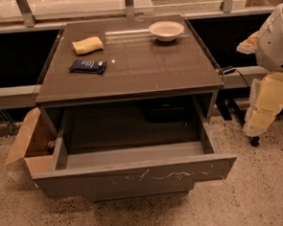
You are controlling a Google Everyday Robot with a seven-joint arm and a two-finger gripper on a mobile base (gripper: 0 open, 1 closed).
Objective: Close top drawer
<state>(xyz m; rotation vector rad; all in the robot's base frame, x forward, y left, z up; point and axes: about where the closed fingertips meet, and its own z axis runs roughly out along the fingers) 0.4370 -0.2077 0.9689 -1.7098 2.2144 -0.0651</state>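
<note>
The gripper (263, 116) was seen at the right edge of the view, held higher than the cabinet (144, 76) top, off to its side. It was spread open. The top drawer (136, 176) was found pulled far out, lower and to the camera's left of the gripper and well apart from it, with its scratched front panel nearest the camera. Higher and farther left, a yellow sponge (87, 45), a blue packet (87, 66) and a white bowl (166, 30) were laid on the cabinet top. An open cardboard box (30, 141) was placed to the camera's left of the drawer.
</note>
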